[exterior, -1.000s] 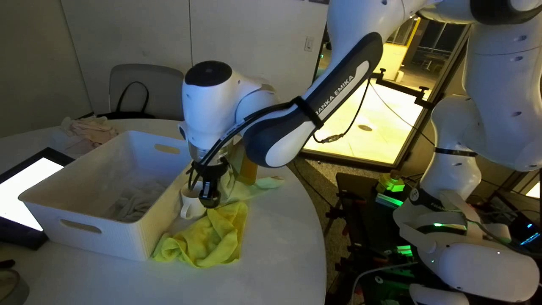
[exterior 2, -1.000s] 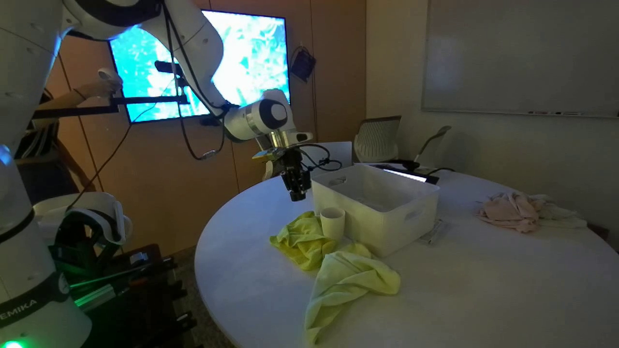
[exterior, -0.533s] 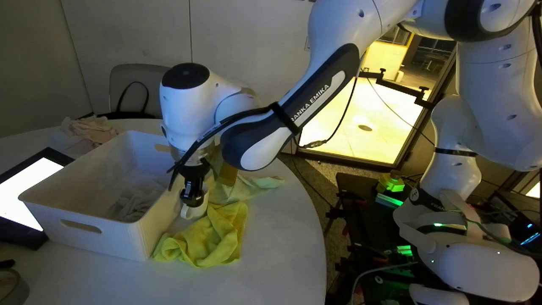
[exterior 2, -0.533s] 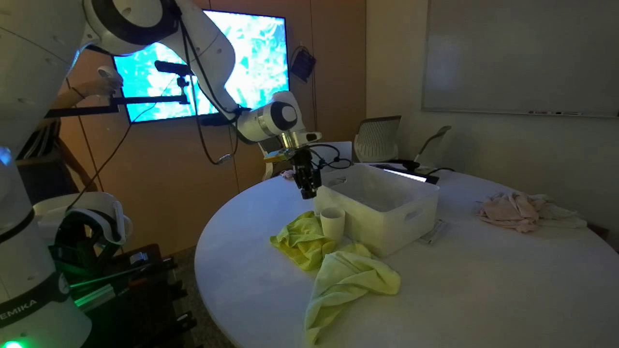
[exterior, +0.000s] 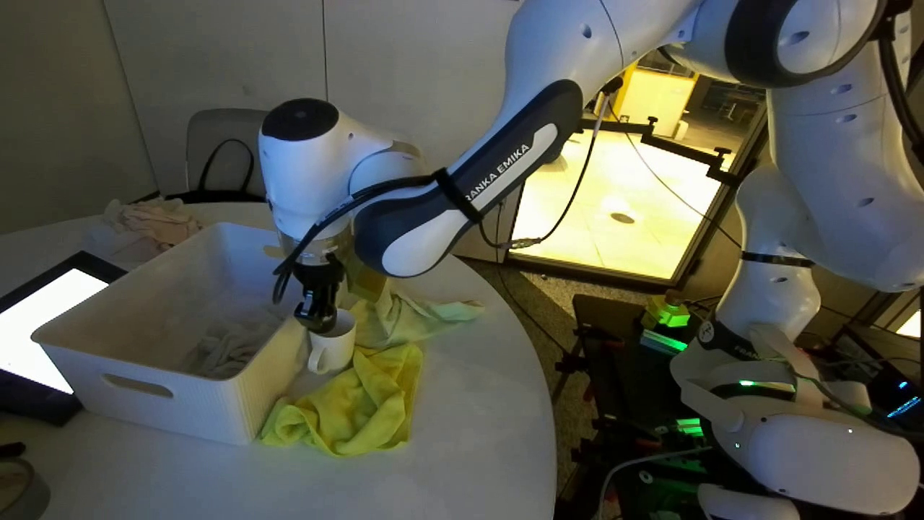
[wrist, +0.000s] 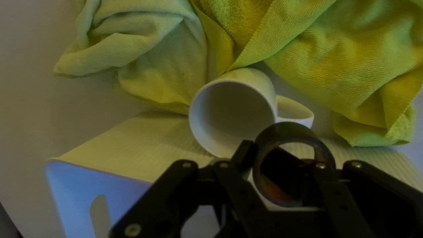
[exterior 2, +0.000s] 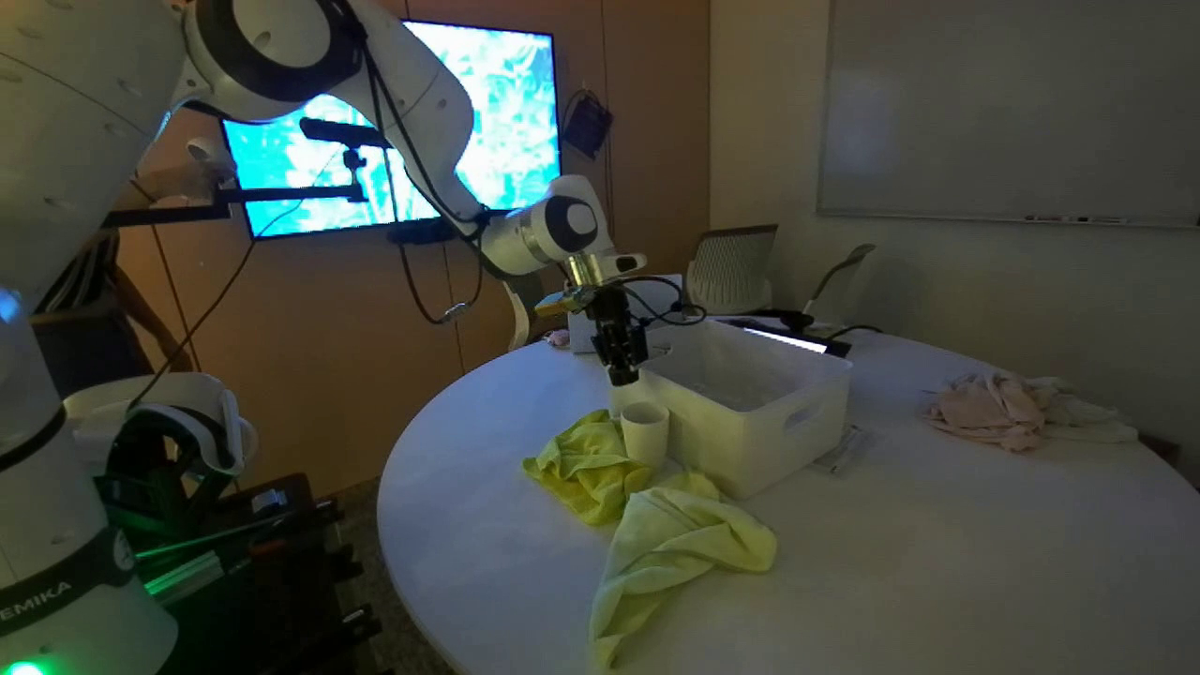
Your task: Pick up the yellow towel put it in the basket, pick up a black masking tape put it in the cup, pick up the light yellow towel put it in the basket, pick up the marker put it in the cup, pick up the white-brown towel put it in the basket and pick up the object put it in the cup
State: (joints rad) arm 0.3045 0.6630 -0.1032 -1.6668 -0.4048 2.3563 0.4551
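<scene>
1. My hand (wrist: pixel 260 157) grips the black tape (wrist: pixel 290 130), above the table (exterior: pixel 491 426) and near the cup (exterior: pixel 336 352).
2. The cup stands upright just beside the basket (exterior: pixel 191 404).
3. I see the yellow towel (exterior: pixel 361 415) and light yellow towel (exterior 2: pixel 684 539) lying by the cup.

You have one basket (wrist: pixel 158 142), one cup (wrist: pixel 231 115), one yellow towel (wrist: pixel 347 62), one light yellow towel (wrist: pixel 162 53) — plus one dark tape roll (wrist: pixel 292 132) in the wrist view, one white bundle (exterior: pixel 229 348) inside the basket, one pinkish heap (exterior 2: pixel 989 412).
</scene>
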